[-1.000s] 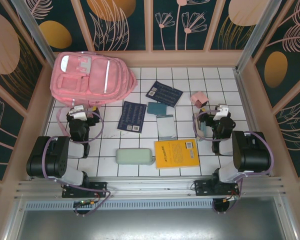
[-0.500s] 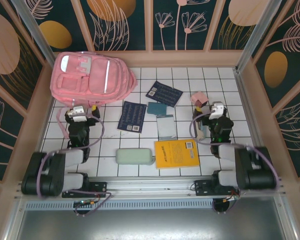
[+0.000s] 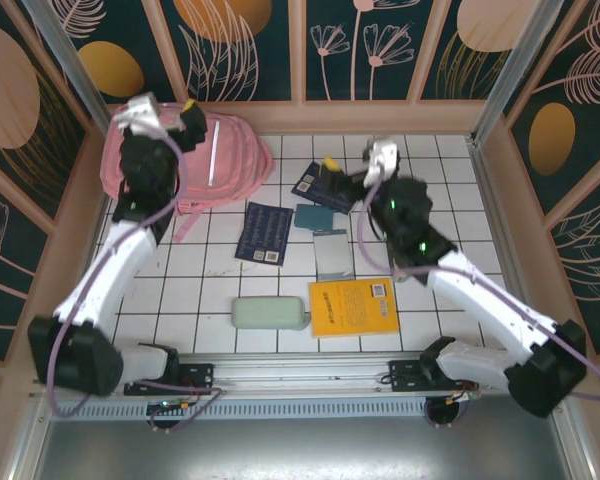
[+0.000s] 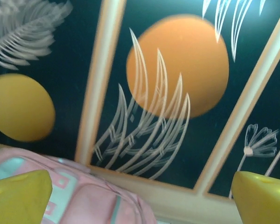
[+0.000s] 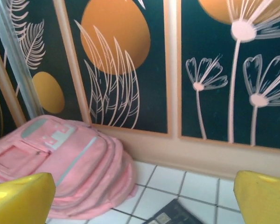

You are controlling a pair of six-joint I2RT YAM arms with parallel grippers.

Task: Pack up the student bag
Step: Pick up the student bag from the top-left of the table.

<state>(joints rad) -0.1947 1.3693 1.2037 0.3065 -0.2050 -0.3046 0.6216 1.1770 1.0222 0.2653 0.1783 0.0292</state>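
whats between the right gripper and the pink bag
Bare white tiles lie between the right gripper and the student bag in the top view; a dark booklet sits just beneath the gripper.

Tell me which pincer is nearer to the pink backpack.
Left. The left pincer hangs over the pink backpack; the right pincer is off to its right, clear of it.

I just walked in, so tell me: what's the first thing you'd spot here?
The big pink student bag in the far left corner of the table jumps out first. Then comes the bright yellow book near the front, right of middle. The left gripper hangs open above the bag.
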